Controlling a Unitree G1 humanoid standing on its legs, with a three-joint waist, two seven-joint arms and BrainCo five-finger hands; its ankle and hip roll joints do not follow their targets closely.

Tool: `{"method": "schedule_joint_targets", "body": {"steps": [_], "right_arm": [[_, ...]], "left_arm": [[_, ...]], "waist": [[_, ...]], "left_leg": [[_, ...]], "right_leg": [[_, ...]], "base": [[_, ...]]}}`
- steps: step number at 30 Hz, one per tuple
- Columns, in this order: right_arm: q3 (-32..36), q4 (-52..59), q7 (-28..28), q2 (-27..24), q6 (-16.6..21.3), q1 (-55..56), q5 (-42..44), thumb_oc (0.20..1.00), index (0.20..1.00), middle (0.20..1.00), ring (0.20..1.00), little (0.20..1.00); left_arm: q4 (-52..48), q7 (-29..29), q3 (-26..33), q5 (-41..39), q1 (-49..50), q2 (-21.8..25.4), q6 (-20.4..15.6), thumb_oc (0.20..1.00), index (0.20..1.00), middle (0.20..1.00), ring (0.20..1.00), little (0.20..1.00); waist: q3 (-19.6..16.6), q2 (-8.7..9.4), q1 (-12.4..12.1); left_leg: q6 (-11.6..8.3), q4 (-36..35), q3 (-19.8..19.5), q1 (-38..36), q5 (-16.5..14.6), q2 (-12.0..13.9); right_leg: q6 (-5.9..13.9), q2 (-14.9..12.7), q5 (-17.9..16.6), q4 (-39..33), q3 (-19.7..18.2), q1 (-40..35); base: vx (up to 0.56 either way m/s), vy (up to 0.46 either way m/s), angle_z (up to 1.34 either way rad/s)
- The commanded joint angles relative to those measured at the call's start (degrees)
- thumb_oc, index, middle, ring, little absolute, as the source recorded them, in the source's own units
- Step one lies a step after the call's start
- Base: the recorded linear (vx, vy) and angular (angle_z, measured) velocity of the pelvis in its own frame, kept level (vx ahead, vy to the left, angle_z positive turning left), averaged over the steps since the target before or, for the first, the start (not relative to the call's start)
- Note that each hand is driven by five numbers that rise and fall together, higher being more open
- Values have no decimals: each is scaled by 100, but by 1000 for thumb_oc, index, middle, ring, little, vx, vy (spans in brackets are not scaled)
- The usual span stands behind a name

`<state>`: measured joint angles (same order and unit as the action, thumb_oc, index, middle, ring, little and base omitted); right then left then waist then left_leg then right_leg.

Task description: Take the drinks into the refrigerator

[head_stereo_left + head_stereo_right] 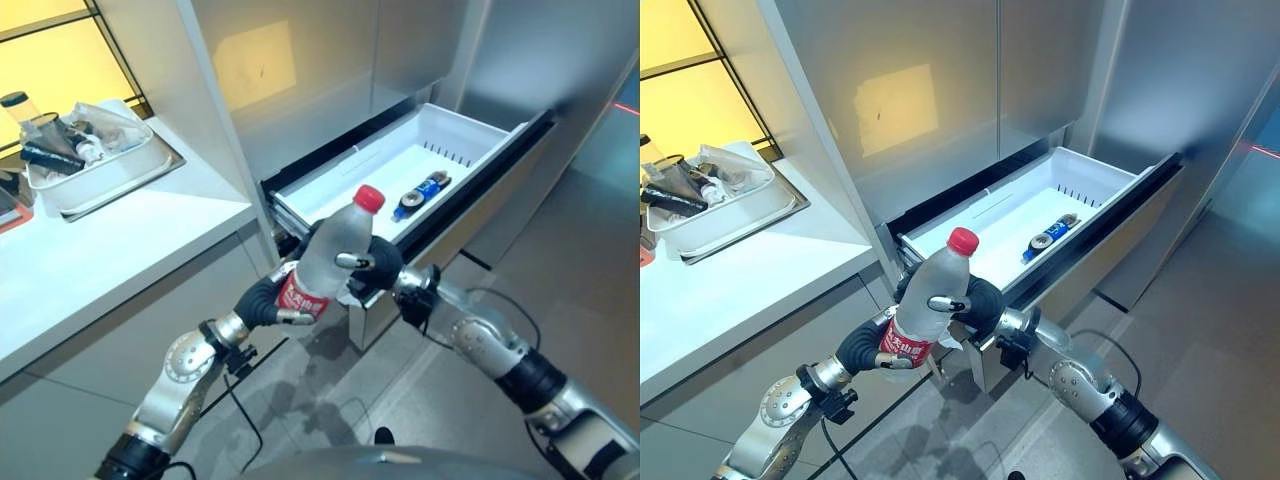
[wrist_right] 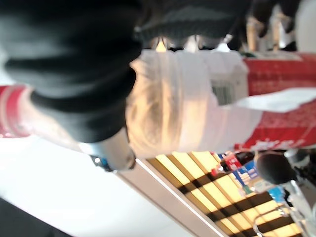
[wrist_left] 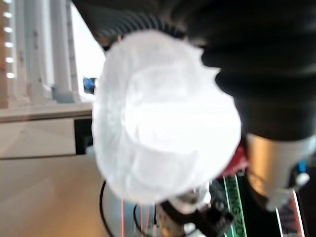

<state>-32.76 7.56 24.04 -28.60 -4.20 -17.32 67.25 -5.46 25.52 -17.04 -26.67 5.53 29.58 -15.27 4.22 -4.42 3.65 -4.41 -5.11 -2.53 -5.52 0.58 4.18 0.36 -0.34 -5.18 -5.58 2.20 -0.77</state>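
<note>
Presently both hands clasp the bottle [image 1: 335, 258], left hand [image 1: 268, 300] low, right hand [image 1: 375, 262] mid-body; cap tilted toward 1 o'clock. Open drawer [image 1: 470, 128] lies just beyond at 1 o'clock.

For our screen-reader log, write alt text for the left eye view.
Both robot hands, left hand and right hand, grip a clear plastic bottle with a red cap before an open white refrigerator drawer holding a small blue-labelled bottle.

A clear plastic bottle [image 1: 335, 255] with a red cap [image 1: 369, 198] and a red label [image 1: 301, 297]. The pulled-out refrigerator drawer [image 1: 330, 180] is white inside, holding a blue-labelled bottle [image 1: 421, 195]. White counter [image 1: 110, 245]; white tray [image 1: 95, 178].
</note>
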Motion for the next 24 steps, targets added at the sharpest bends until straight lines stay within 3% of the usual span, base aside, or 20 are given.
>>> {"method": "schedule_joint_targets", "body": {"steps": [1,16,24], "right_arm": [[330,719,189,632,659,-225,917,200,200,200,200,200],[1043,710,-246,796,1254,-196,1097,200,200,200,200,200],[2110,762,-356,398,1633,-27,845,200,200,200,200,200]], "left_arm": [[262,-411,554,-478,-460,77,-180,1000,1000,1000,1000,1000],[292,-582,728,-703,-125,-47,-115,1000,1000,1000,1000,1000],[302,-414,1233,-1070,375,-128,-87,1000,1000,1000,1000,1000]], "waist": [[32,306,100],[38,290,94],[86,313,60]], "left_leg": [[367,132,-92,-235,-541,-311],[372,118,-87,-221,-524,-320],[380,123,-109,-187,-519,-327]], "right_leg": [[258,-270,943,339,166,-439],[266,-272,916,309,168,-431],[289,-287,901,314,209,-399]], "base": [[0,0,0],[0,0,0],[0,0,0]]}}
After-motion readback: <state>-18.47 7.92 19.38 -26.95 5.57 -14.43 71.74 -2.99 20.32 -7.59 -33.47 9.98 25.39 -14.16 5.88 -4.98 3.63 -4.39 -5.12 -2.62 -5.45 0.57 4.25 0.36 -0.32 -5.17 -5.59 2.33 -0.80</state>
